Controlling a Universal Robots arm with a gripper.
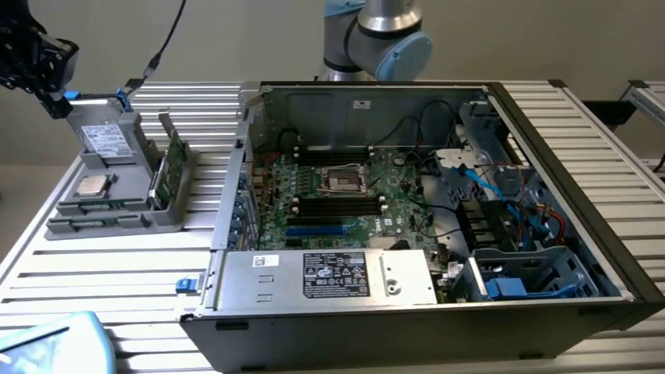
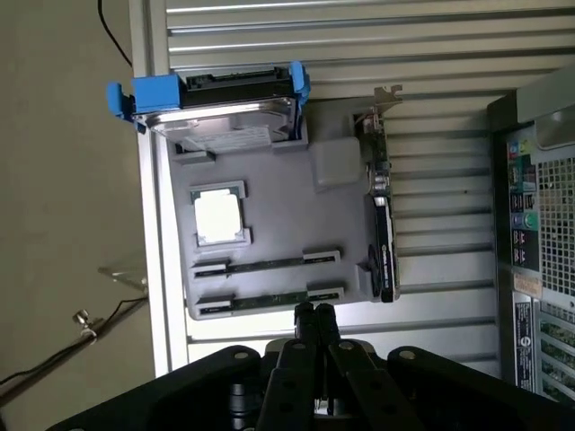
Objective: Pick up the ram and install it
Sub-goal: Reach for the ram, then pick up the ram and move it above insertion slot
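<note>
A grey parts holder (image 2: 278, 193) stands on the slatted table beside the open computer case (image 1: 437, 312). The ram (image 2: 269, 299), a thin green stick, lies on edge in the holder's outermost long slot. A second long slot (image 2: 265, 265) runs beside it; what it holds I cannot tell. My gripper (image 2: 314, 314) hangs above the holder's edge nearest the ram, fingers shut together with nothing between them. In the exterior view the gripper (image 1: 47, 97) is high at the left, above the holder (image 1: 109, 222). The motherboard (image 1: 343, 191) lies in the case with long black slots around the processor socket.
On the holder also sit a hard drive (image 2: 220, 103) in a blue carrier, a silver processor (image 2: 218, 215) and a broader green card (image 2: 382, 215) standing on edge. A power supply (image 1: 332, 276) and cables fill the case's front and the exterior view's right.
</note>
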